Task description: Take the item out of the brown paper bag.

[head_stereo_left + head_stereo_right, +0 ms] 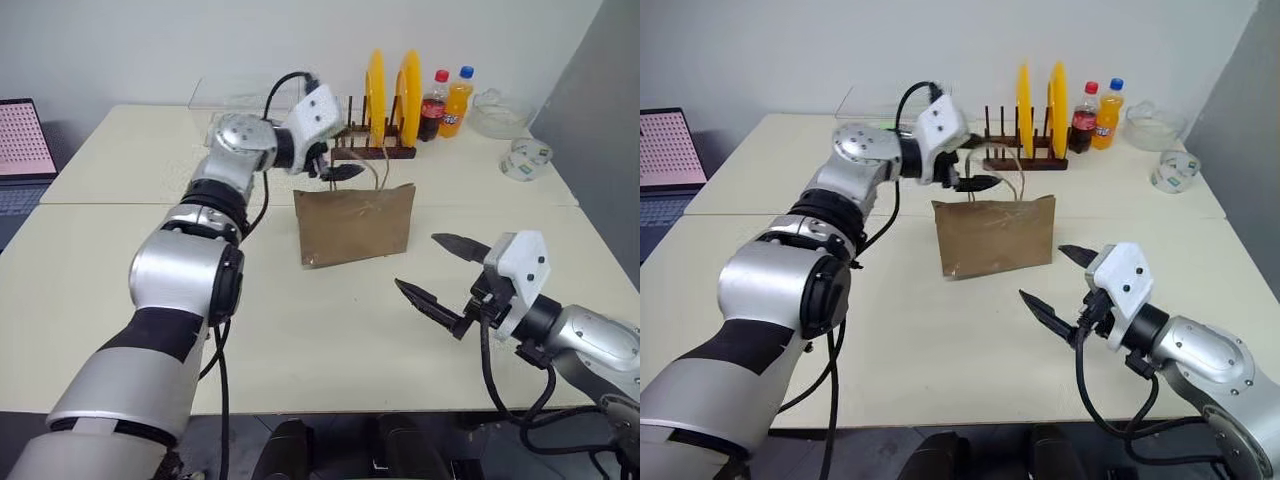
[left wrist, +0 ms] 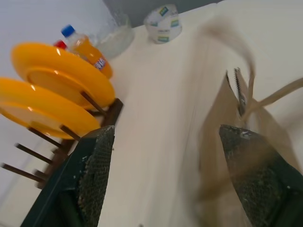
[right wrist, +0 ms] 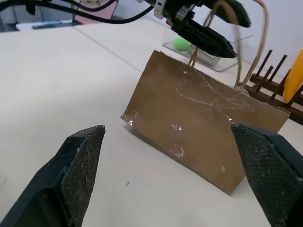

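Head pair looks down over table [image 1: 300, 350]; wrist views close, sharing brown paper bag [image 3: 203, 123].

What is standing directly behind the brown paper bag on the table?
Behind the brown paper bag stands a wooden plate rack with two yellow plates. The bag's inside is hidden by its paper wall.

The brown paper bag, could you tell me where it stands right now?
The brown paper bag stands upright mid-table, just in front of the plate rack, with the left gripper in among its handles.
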Tool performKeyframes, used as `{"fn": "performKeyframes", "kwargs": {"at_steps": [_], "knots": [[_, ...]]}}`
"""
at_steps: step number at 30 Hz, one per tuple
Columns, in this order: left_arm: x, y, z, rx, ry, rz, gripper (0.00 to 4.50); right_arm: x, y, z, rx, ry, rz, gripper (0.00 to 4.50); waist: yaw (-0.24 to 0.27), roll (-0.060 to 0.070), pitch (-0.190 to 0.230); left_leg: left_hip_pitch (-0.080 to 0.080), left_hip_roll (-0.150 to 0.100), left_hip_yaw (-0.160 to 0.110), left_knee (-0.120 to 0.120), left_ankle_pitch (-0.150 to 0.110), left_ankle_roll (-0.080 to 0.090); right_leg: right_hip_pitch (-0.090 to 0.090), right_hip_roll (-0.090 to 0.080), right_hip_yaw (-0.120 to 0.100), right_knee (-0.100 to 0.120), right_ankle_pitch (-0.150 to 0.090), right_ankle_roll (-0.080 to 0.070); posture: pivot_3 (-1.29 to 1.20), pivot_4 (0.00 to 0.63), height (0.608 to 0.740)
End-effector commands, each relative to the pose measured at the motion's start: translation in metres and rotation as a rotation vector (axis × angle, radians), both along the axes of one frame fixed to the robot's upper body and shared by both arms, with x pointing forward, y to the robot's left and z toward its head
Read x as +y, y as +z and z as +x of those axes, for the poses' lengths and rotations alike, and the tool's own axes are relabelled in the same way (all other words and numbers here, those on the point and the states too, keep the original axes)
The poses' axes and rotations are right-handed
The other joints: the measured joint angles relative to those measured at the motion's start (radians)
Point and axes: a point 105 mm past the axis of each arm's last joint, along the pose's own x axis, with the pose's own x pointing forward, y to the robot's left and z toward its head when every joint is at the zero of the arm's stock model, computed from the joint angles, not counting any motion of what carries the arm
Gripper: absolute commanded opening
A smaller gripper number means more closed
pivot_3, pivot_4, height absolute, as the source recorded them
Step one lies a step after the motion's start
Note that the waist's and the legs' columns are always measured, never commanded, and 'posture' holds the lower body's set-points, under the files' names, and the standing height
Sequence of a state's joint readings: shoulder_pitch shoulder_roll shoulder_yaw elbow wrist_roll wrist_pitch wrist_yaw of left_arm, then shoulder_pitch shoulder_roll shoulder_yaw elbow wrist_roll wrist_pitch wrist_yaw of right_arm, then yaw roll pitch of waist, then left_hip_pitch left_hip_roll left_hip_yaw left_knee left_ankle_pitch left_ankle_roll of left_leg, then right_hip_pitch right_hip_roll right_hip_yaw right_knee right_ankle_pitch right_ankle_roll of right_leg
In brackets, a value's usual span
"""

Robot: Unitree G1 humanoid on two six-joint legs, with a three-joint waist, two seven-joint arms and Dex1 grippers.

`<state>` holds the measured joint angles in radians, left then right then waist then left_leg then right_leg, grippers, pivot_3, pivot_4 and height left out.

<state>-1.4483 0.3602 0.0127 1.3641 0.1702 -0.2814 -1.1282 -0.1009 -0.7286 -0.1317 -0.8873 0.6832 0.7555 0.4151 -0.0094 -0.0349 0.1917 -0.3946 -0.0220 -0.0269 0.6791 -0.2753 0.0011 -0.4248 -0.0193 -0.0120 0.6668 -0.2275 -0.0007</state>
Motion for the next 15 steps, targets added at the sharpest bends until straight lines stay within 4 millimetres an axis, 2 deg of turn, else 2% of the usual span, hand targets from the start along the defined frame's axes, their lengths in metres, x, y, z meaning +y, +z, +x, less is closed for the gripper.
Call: {"fn": "performKeyframes", "kwargs": {"at_steps": [1,5,8,10,12,15], "knots": [[0.014,0.011,-0.009,0.033,-0.062,-0.070,3.69,0.001,0.006,0.002,-0.006,0.046,-0.029,4.50,0.000,0.000,0.000,0.000,0.000,0.000,0.000,0.000,0.000,0.000,0.000,0.000,0.000,0.000,0.000,0.00,0.150,0.740],[0.033,0.014,-0.016,0.060,-0.085,-0.140,3.69,-0.002,0.014,0.011,-0.011,0.079,-0.050,4.50,0.002,0.000,0.000,-0.001,0.000,-0.001,0.001,0.000,0.000,0.000,0.000,0.000,0.000,0.000,0.000,0.00,0.150,0.740],[0.049,0.016,-0.028,0.059,-0.107,-0.184,3.71,-0.010,0.029,0.033,-0.055,0.077,-0.077,3.88,-0.002,0.000,0.000,-0.001,0.000,-0.001,0.001,0.000,0.000,0.000,-0.001,0.001,0.000,0.000,0.000,0.00,0.150,0.740],[0.055,0.014,-0.041,0.052,-0.112,-0.198,3.71,-0.013,0.038,0.045,-0.083,0.069,-0.093,3.18,-0.006,0.000,0.000,0.000,0.000,0.000,0.001,0.000,0.000,0.000,-0.001,0.002,0.001,0.000,-0.001,0.00,0.150,0.740],[0.061,0.009,-0.072,0.040,-0.098,-0.229,3.71,-0.018,0.053,0.068,-0.130,0.046,-0.110,2.49,-0.018,0.001,-0.001,0.001,0.001,-0.001,0.001,0.000,0.000,0.000,-0.001,0.002,0.002,0.000,-0.001,0.00,0.150,0.740],[0.056,0.001,-0.110,0.056,-0.045,-0.285,3.71,-0.024,0.063,0.092,-0.169,0.033,-0.144,1.37,-0.023,0.001,0.000,0.003,0.001,0.000,0.001,0.000,-0.001,-0.001,-0.002,0.006,0.006,0.000,-0.001,0.00,0.150,0.740]]}}
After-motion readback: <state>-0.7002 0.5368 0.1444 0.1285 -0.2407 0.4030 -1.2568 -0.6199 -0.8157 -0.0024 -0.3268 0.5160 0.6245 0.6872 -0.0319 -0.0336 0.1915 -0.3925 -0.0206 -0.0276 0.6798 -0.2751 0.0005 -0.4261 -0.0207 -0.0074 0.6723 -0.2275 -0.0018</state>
